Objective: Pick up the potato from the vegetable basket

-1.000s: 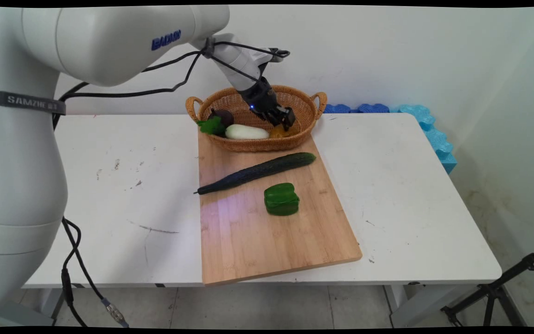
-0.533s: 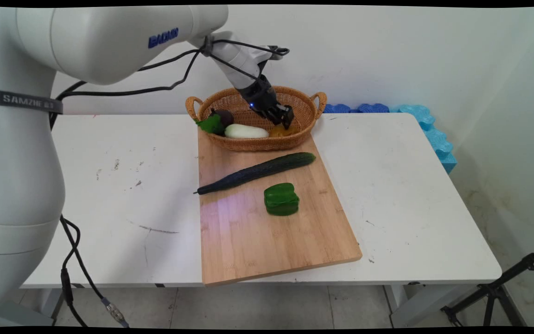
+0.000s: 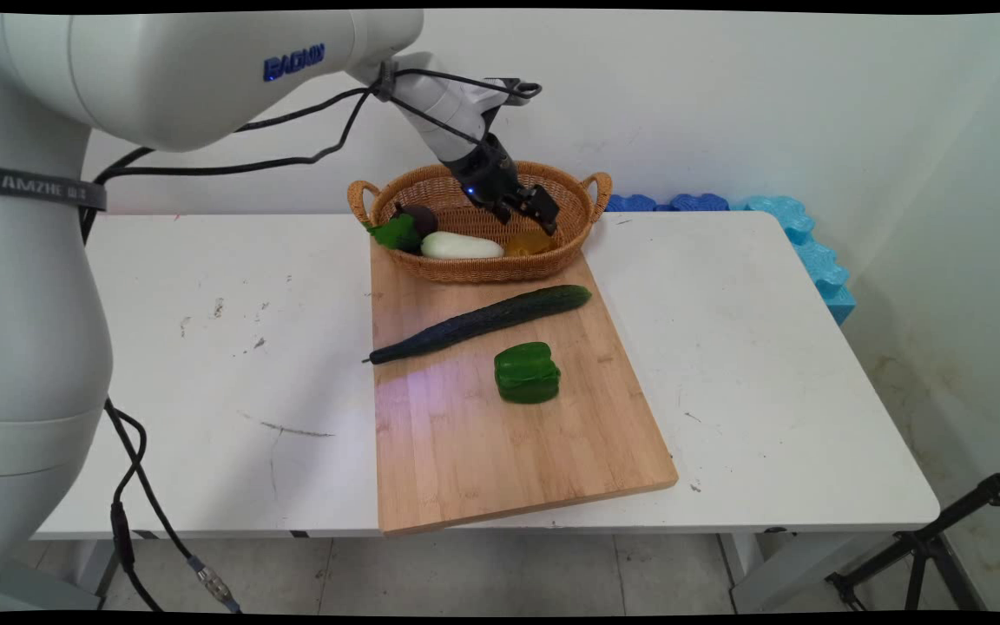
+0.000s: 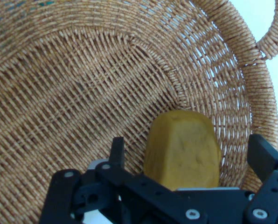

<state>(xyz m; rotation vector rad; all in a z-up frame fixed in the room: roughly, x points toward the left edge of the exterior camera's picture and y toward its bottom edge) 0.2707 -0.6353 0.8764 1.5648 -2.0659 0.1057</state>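
White table point(image 3: 205, 286), scuffed, fills the main view. Wooden cutting board point(image 3: 509, 434) lies on it about centre, long side running 12 to 6 o'clock.

On the board: long dark cucumber point(image 3: 483, 321), stem tip at the board's 9 o'clock edge, fat end toward 2 o'clock. Green bell pepper point(image 3: 527, 372) just at 5 o'clock of the cucumber's middle, close but apart.

Wicker basket point(image 3: 430, 187) with two loop handles sits at the board's 12 o'clock end, front rim over the board.

Inside the basket, left to right: green leafy item point(image 3: 394, 233) at 9 o'clock, dark purple round item point(image 3: 419, 217) touching it, white oblong vegetable point(image 3: 461, 246) at 6 o'clock, yellow-orange pepper point(image 3: 528, 243) at 4 o'clock.

Gripper point(image 3: 543, 212) hangs inside the basket right over the yellow-orange pepper, angled down toward 4 o'clock.

Hand view: claw point(image 4: 190, 154) wide apart, left finger point(image 4: 116, 151) at 9 o'clock of the pepper point(image 4: 183, 151), right finger point(image 4: 265, 156) at 3 o'clock. Pepper sits between them with gaps both sides; nothing gripped. Basket weave point(image 4: 83, 93) fills the rest, and the pepper lies near the side wall under a handle point(image 4: 269, 37).

Blue foam pieces point(image 3: 799, 230) along the wall at the table's 2 o'clock corner. Black stand leg point(image 3: 943, 538) on the floor at 4 o'clock.
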